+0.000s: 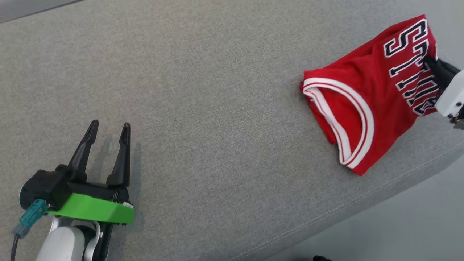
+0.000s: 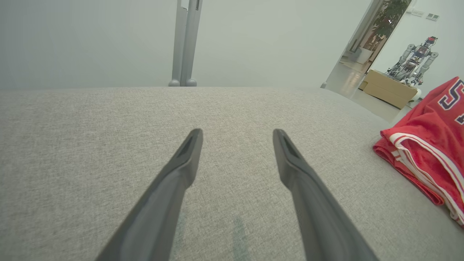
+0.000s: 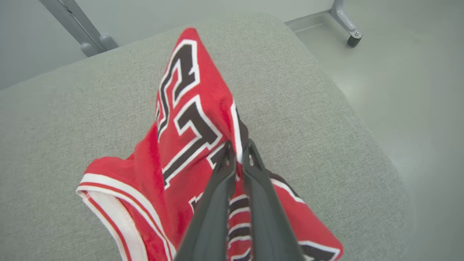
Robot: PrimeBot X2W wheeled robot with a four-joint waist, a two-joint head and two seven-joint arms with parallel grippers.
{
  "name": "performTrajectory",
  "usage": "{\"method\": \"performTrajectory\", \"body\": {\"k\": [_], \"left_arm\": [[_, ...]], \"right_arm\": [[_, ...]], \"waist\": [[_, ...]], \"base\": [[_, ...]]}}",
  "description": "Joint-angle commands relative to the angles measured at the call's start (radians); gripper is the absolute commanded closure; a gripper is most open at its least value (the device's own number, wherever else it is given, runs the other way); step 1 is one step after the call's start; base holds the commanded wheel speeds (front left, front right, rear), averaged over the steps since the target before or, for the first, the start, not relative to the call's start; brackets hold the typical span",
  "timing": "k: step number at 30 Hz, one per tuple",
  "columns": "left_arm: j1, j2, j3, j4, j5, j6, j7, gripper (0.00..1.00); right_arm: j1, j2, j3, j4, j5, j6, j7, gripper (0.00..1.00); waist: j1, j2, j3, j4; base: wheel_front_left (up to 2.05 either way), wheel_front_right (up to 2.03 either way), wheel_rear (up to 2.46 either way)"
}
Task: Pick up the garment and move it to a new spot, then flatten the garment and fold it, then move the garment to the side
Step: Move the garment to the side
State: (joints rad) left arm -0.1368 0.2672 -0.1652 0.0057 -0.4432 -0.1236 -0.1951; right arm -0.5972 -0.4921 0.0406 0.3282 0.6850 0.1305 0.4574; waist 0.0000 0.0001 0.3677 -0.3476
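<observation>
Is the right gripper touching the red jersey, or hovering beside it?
Touching. In the right wrist view the right gripper has its jaws shut on a fold of the red jersey.

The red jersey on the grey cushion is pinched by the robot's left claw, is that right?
No: the right gripper is shut on the red jersey on the grey cushion, as the right wrist view shows. The left gripper stands open, away from it.

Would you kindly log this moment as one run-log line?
right claw: shut on red jersey | left claw: open, empty, over grey cushion | jersey: folded, near cushion's right end
</observation>
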Motion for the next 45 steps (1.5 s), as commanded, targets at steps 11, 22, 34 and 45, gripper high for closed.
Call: {"method": "performTrajectory", "body": {"k": [11, 22, 34, 45], "left_arm": [[-0.05, 0.045, 0.0, -0.059, 0.011, 0.009, 0.024, 0.0], [-0.042, 0.053, -0.001, -0.087, 0.005, 0.019, 0.026, 0.0], [-0.049, 0.025, -0.018, -0.055, -0.005, 0.023, -0.005, 0.0], [0.025, -0.02, 0.028, 0.08, -0.022, 0.05, -0.061, 0.0]], "right_arm": [[-0.213, -0.066, -0.238, 0.277, -0.294, 0.0, -0.161, 1.0], [-0.293, -0.058, -0.479, 0.484, -0.586, 0.0, -0.288, 0.0], [-0.329, -0.006, -0.444, 0.473, -0.684, 0.0, -0.415, 0.0], [-0.042, -0.014, -0.231, 0.201, -0.511, 0.0, -0.653, 0.0]], "waist": [[0.0, -0.0001, 0.188, 0.149], [0.0, -0.0001, 0.228, 0.218], [0.0, -0.0001, 0.152, 0.23], [0.0, -0.0001, -0.098, 0.329]], "base": [[0.0, 0.0, 0.0], [0.0, 0.0, 0.0], [0.0, 0.0, 0.0], [0.0, 0.0, 0.0]]}}
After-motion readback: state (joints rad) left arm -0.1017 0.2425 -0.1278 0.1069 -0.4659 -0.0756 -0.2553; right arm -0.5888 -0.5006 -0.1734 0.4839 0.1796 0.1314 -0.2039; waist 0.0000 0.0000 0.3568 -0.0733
